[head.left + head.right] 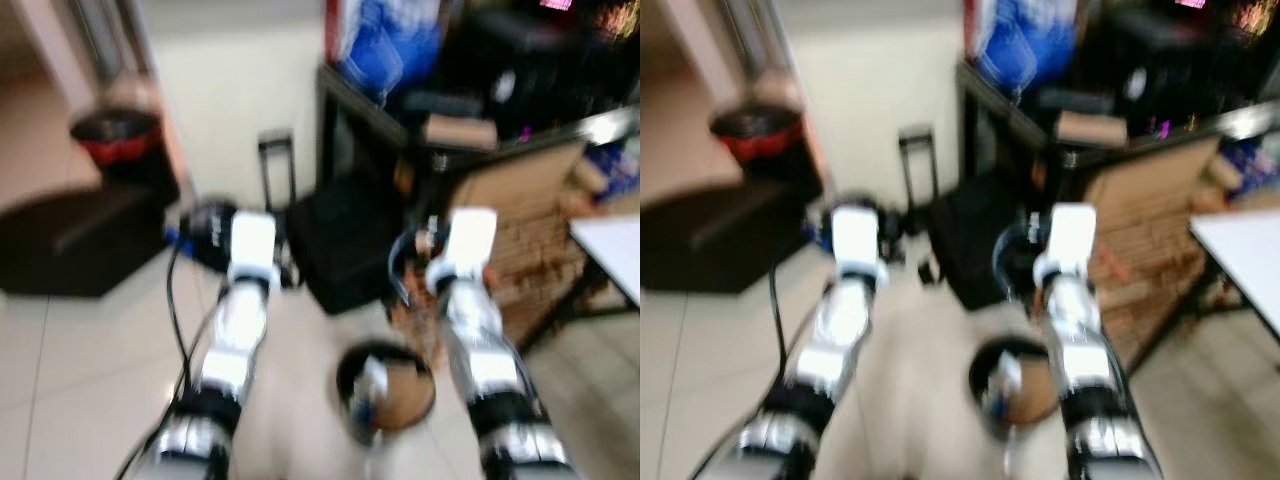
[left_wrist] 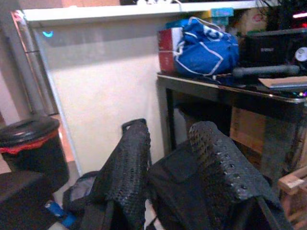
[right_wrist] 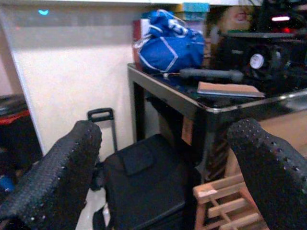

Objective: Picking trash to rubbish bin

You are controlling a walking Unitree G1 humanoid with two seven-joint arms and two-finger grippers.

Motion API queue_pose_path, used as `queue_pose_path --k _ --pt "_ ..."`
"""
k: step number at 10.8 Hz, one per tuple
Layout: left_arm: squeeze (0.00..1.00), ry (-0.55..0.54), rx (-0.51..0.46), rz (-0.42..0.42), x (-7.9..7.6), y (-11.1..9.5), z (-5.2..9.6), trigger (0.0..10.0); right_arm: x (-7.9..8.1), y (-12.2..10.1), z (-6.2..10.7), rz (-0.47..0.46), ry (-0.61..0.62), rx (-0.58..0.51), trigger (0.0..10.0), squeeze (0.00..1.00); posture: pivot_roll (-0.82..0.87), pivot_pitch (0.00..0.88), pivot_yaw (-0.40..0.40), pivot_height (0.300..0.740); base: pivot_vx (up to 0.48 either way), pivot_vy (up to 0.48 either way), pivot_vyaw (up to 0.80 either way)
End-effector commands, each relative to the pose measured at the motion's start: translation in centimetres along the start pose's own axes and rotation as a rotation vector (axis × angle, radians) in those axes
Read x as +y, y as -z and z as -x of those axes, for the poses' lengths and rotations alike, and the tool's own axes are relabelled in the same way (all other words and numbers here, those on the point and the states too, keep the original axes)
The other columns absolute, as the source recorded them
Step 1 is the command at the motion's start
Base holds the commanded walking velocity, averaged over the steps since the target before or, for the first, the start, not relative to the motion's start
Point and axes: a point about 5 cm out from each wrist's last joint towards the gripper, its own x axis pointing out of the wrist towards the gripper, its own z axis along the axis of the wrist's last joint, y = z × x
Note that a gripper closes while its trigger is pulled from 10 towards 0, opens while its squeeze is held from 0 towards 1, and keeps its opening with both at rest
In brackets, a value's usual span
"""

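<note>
A black rubbish bin (image 1: 118, 135) with a red liner stands at the far left by the wall, also in the left wrist view as the bin (image 2: 31, 143). Both silver arms reach forward over the tiled floor: left arm (image 1: 240, 300), right arm (image 1: 475, 320). My left gripper (image 2: 170, 129) is open with nothing between its fingers. My right gripper (image 3: 165, 127) is open wide and empty. A small blue object (image 2: 57, 211) lies on the floor beside a dark bag. A blurred round dark-rimmed container (image 1: 385, 385) sits on the floor between the arms.
A black soft case (image 3: 144, 187) with a trolley handle (image 3: 101, 117) leans under a dark glass-topped table (image 3: 192, 103) carrying a blue bag (image 3: 168, 45). A wooden crate (image 1: 530, 240) and a white table edge (image 1: 610, 250) are at the right. A dark low block (image 1: 80, 240) lies left.
</note>
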Motion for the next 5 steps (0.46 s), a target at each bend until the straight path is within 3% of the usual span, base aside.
queue_pose_path --k 1,4,5 --pt "0.0 -0.018 -0.007 0.006 0.13 -0.27 -0.19 10.0 -0.18 0.02 -0.08 -0.003 0.008 0.008 10.0 0.0 -0.08 0.045 0.045 0.74 0.0 0.0 0.0" --pt "0.0 -0.018 -0.005 0.007 0.08 -0.23 -0.17 10.0 -0.31 0.04 -0.08 -0.006 0.01 0.012 10.0 0.0 -0.08 0.051 0.046 0.74 0.0 0.0 0.0" --pt "0.0 -0.016 -0.004 0.008 0.05 -0.21 -0.15 10.0 -0.34 0.07 -0.05 -0.006 0.012 0.013 10.0 0.0 -0.08 0.055 0.046 0.74 -0.259 0.0 0.0"
